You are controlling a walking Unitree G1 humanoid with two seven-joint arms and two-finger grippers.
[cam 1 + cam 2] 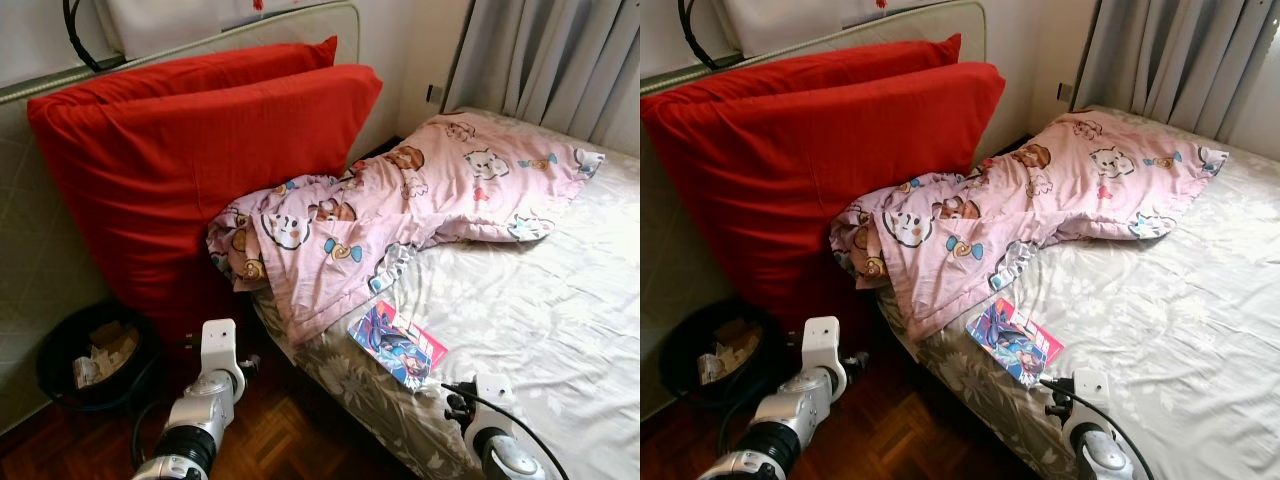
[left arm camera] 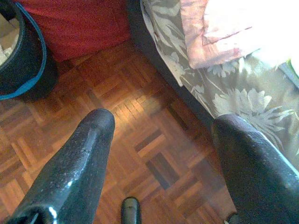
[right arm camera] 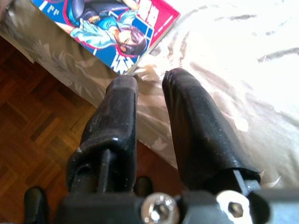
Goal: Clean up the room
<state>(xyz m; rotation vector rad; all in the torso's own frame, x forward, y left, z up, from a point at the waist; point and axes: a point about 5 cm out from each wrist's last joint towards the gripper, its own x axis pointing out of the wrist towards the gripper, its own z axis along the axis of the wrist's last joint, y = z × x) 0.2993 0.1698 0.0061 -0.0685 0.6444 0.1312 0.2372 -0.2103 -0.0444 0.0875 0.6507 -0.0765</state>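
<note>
Both jaws first: on my right gripper [image 3: 149, 79] the two black fingers stand close together with a narrow gap between the tips and nothing held; on my left gripper [image 2: 161, 123] the fingers are spread wide, also empty.

Right gripper position — above the near edge of the bed [image 1: 560, 330], fingertips just beside the corner of a comic book [image 3: 112, 32]. The comic book [image 1: 398, 345] lies flat on the floral bedsheet close to the bed's near edge, its cover showing a drawn figure in blue and red. I cannot tell whether the fingertips touch it.

Left gripper position — over the parquet floor [image 2: 140, 140], beside the bed's side edge. My left arm [image 1: 205, 400] extends low over this floor, between the bed and a black waste bin [image 1: 90, 350].

Waste bin — stands on the floor by the wall, next to the red pillows, with crumpled paper inside.

Two large red pillows [image 1: 200, 160] stand upright on the floor beside the bed, against a mattress leaning on the wall.

A pink cartoon-print quilt [image 1: 400, 210] lies crumpled across the head end of the bed, one fold hanging over the side edge just above the comic book and resting against the lower pillow.

Grey curtains [image 1: 560, 60] hang behind the far side of the bed.
</note>
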